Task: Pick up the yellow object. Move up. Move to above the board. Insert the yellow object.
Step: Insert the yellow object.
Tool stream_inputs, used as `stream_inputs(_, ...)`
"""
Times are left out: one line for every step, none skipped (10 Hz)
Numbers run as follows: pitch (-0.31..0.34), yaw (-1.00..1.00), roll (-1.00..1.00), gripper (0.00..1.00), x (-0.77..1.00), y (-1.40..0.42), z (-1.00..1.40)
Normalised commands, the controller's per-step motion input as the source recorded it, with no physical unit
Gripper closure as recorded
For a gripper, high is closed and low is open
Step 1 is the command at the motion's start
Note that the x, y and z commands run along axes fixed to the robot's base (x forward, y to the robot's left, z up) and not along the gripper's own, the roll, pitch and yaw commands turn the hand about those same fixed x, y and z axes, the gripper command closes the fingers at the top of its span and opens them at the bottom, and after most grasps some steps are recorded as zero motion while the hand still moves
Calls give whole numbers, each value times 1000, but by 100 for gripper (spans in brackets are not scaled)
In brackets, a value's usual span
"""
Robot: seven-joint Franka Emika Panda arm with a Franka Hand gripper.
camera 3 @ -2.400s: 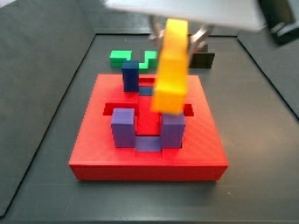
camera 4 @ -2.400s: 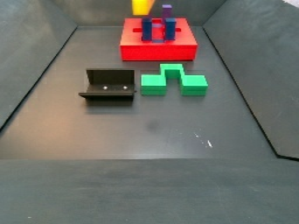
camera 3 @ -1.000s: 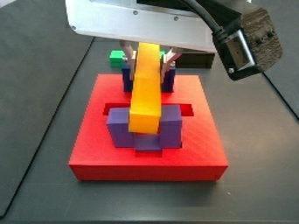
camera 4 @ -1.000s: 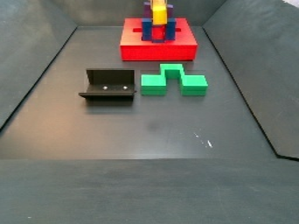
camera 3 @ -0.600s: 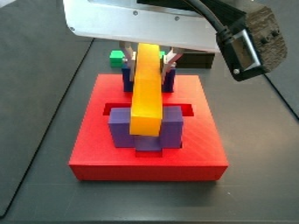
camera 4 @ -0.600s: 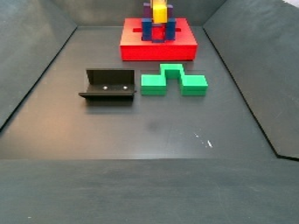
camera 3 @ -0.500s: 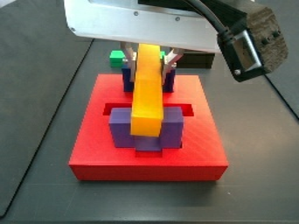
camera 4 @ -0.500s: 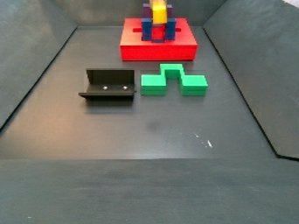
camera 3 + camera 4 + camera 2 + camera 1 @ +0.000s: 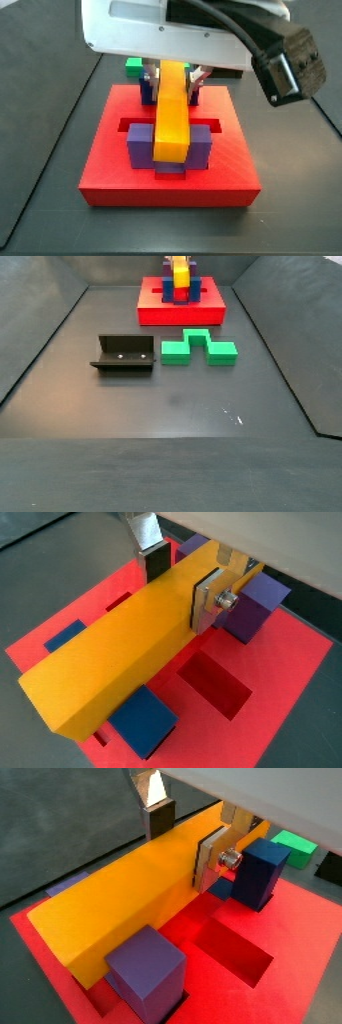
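Observation:
The yellow object point(image 9: 173, 115) is a long orange-yellow bar held about level over the board point(image 9: 107, 175), a red square slab with slots. Its near end sits between two upright purple blocks point(image 9: 139, 148) near the board's front. My gripper point(image 9: 181, 72) is shut on the bar's middle. In both wrist views the fingers point(image 9: 214, 860) point(image 9: 207, 597) press flat against the sides of the yellow object point(image 9: 120, 908) point(image 9: 120, 662). A blue block point(image 9: 261, 873) stands beside it on the board point(image 9: 287, 938). From the far side view the yellow object point(image 9: 178, 270) rises above the board point(image 9: 154, 314).
A green notched block point(image 9: 198, 349) lies on the dark floor in front of the board, also seen behind the board as the green block point(image 9: 135, 66). The fixture point(image 9: 123, 354) stands left of it. Sloped dark walls ring the floor.
The bar came down from above the board to between the purple blocks. Over the last second the gripper and bar shifted slightly right and lower.

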Motion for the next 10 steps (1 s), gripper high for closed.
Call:
stream_inputs(0,0,131,100,237,-17,-303)
stream_inputs(0,0,51,100,231,0,-374)
stream_inputs(0,0,0,100,160,0,-346)
stream_inputs(0,0,0,100,180,-11,-346)
stream_inputs(-19,0,-26,100,203,0,-251)
stream_inputs(-74,0,-113,100,206,37,-217)
stream_inputs(-40,0,-159,100,91,0,-151)
stream_inputs(-10,0,-181,100,46,0,-117)
stream_inputs(-21,0,-153,100,60,0,-146)
stream_inputs(-43,0,-160,100,23,0,-203)
